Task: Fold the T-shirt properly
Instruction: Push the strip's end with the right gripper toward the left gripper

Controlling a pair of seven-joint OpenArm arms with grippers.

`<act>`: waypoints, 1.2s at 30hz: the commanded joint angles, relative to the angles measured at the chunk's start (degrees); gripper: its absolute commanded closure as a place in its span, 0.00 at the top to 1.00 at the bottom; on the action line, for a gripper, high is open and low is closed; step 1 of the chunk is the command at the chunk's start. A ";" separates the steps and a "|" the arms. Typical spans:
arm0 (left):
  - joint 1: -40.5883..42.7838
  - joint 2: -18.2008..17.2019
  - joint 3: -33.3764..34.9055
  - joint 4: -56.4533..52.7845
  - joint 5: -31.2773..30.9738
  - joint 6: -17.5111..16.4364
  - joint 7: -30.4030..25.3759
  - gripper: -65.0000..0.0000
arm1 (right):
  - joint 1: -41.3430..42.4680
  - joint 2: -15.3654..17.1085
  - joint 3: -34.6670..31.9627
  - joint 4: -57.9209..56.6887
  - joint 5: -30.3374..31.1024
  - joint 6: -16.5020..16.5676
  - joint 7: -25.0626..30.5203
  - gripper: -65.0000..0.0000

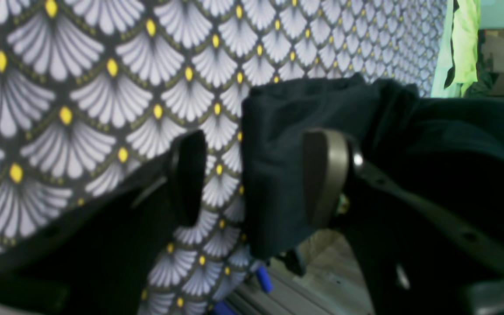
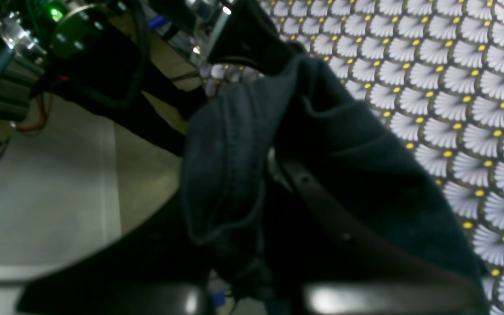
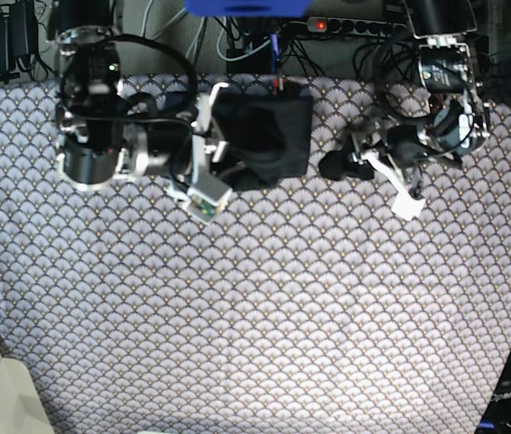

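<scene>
Surface: patterned fan-scale tablecloth (image 3: 255,307) in white, grey and yellow covers the whole counter; cables and a power strip run along the far edge.
Garment: plain black soft-cloth T-shirt (image 3: 264,136) lies at the far edge, left of centre, bunched into a compact dark block, apparently well into the fold.
Right arm: right gripper (image 3: 223,145) is over the middle of the garment. In its wrist view, cloth (image 2: 234,175) drapes over one of its fingers, and the fingers are clamped on it.
Left arm: left gripper (image 1: 256,179) has its fingers (image 1: 326,175) apart, with the cloth (image 1: 274,175) lying beyond them, not pinched.
Judgement: cloth is probably about to be let go, so it can be gripped anew.
</scene>
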 commanded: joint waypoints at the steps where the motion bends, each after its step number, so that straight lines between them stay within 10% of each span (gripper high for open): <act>1: -0.59 -0.47 -0.08 1.07 -1.32 -0.48 -0.51 0.52 | 0.61 -0.42 -0.17 0.78 2.15 0.19 1.49 0.02; 12: -0.51 -0.47 -0.08 1.15 -1.76 -0.56 -0.51 0.52 | 1.93 -1.65 -1.04 -2.38 2.15 0.19 1.49 0.03; 24: -0.51 -0.47 -0.08 1.15 -1.85 -0.56 -0.43 0.52 | 5.45 -4.55 -2.19 -11.17 2.15 0.19 1.49 0.44; 36: -0.51 -0.47 -0.17 1.15 -1.67 -0.56 -0.51 0.52 | 7.47 -7.01 -6.67 -11.08 2.59 0.19 1.49 0.48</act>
